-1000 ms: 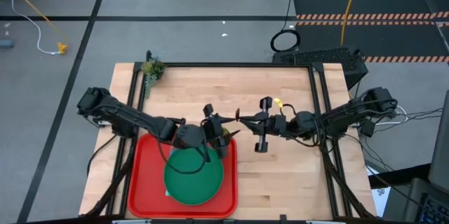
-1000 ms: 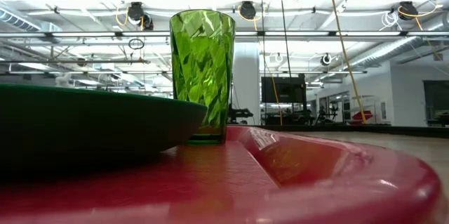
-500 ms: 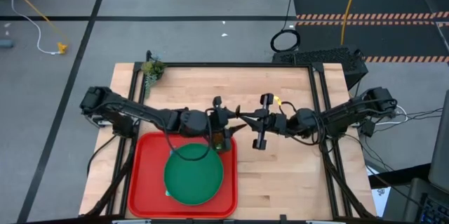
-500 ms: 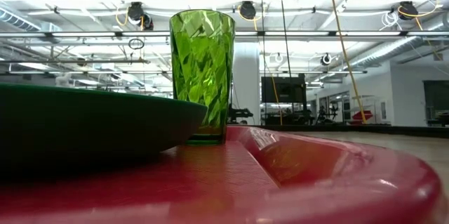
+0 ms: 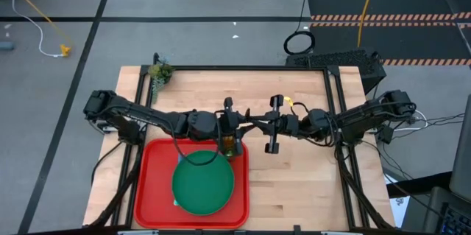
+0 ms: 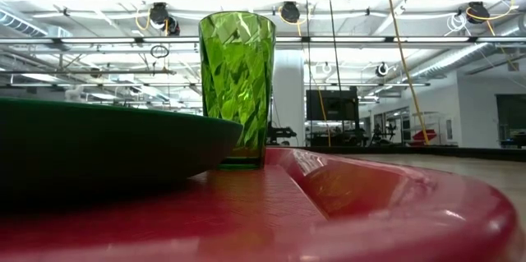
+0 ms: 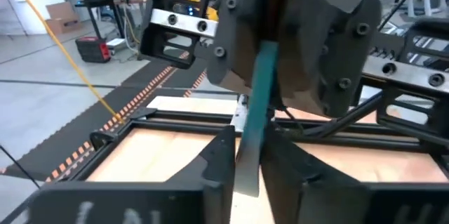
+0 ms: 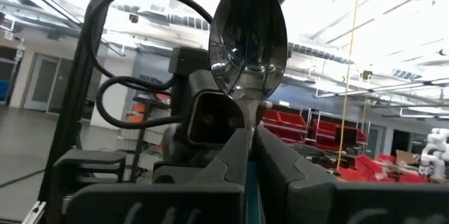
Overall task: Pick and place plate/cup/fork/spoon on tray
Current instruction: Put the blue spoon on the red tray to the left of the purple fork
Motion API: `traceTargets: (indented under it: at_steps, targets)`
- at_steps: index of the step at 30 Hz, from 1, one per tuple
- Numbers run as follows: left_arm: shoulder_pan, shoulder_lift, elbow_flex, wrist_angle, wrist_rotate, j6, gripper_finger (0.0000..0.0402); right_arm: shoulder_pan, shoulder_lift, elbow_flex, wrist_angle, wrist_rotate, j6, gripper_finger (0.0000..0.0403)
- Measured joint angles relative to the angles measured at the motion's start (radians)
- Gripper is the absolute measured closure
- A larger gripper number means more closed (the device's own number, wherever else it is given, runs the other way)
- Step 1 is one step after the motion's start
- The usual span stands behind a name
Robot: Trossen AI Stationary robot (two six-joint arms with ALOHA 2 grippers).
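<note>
The spoon (image 5: 249,122) hangs in the air at the table's middle, between my two grippers. Its shiny bowl (image 8: 249,34) points toward the left arm. My right gripper (image 8: 249,147) is shut on it from the right. My left gripper (image 7: 247,175) meets it from the left, its fingers closed in on the light-blue handle. The red tray (image 5: 151,191) lies at the near left. On it sit the dark-green plate (image 5: 202,183) and the green cup (image 6: 237,89), which stands upright in the tray's far right corner. The fork is out of view. My left gripper pinches the spoon's light-blue handle between its two fingers, coming level from the table's left. The light-blue handle (image 7: 263,90) runs on from there into the other gripper. The spoon is clear of the table. My right gripper pinches the spoon at the neck just behind the bowl (image 8: 247,122), level from the table's right. The spoon lies along the fingers, and its bowl sticks out past their tips. It hangs roughly level, above the cup and the tray's far rim.
A small leafy plant sprig (image 5: 159,73) lies at the table's far left corner. Bare wooden tabletop (image 5: 294,183) stretches to the right of the tray and behind the arms. Black frame rails (image 5: 335,110) run along the table's sides.
My left gripper has moved up and away from the cup toward the right gripper, and its fingers have closed in around the spoon's end. My right gripper has shifted slightly toward the table's left with the spoon. The cup and plate have stayed on the tray.
</note>
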Motion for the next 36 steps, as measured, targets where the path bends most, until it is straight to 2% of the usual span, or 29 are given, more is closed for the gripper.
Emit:
traceTargets:
  at_steps: [6,15,21,26,32,36]
  targets:
    - [-0.006,-0.002,0.000,-0.032,0.001,0.005,0.0389,0.000,0.000,0.000,-0.030,-0.001,-0.003,0.0401]
    - [-0.029,-0.088,0.000,-0.265,0.002,-0.051,0.0396,0.002,-0.028,0.000,-0.230,-0.003,0.034,0.0373]
    - [-0.057,-0.129,-0.002,-0.424,0.001,-0.123,0.0391,0.003,-0.116,-0.001,-0.402,-0.012,0.085,0.0337]
    - [-0.065,-0.129,-0.001,-0.454,0.013,-0.146,0.0396,0.001,-0.155,0.000,-0.452,-0.055,0.173,0.0295]
    - [-0.060,-0.110,-0.001,-0.470,0.055,-0.204,0.0392,0.001,-0.071,0.037,-0.468,-0.079,0.215,0.0234]
    - [-0.073,-0.098,-0.001,-0.463,0.060,-0.244,0.0395,0.001,-0.019,0.093,-0.454,-0.087,0.207,0.0215]
